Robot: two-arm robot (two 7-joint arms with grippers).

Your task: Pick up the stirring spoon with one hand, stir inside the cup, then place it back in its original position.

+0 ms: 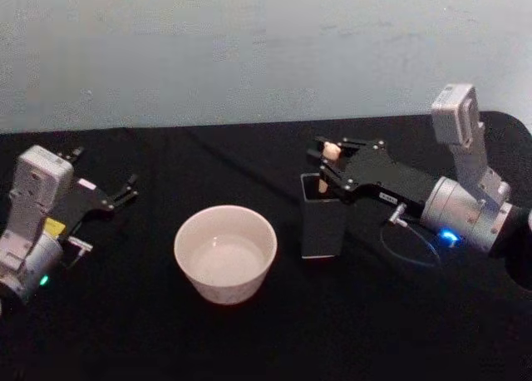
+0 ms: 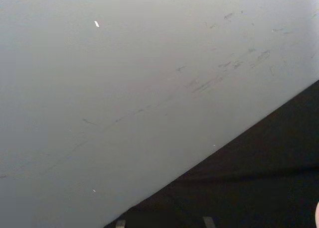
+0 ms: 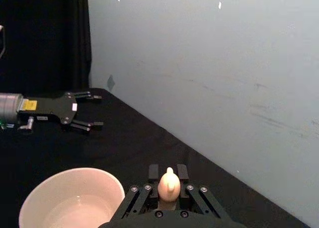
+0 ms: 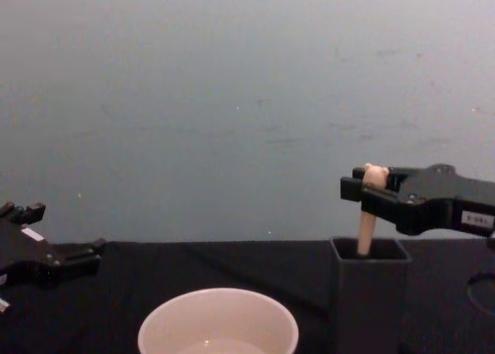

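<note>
Peach-handled, the stirring spoon is clamped by the right gripper while standing in the dark holder beside the cup, mid-table. Lifting, stirring and return look done; only the release remains. The left gripper is parked, fingers spread, near the table's left edge.

Right claw extended forward, clamped; left claw parked, fingers spread.

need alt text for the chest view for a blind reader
The right claw grips the stirring spoon near its bear-head top, its lower end down inside the dark holder box. A cream cup sits left of the box, and the left claw waits open at far left.
</note>
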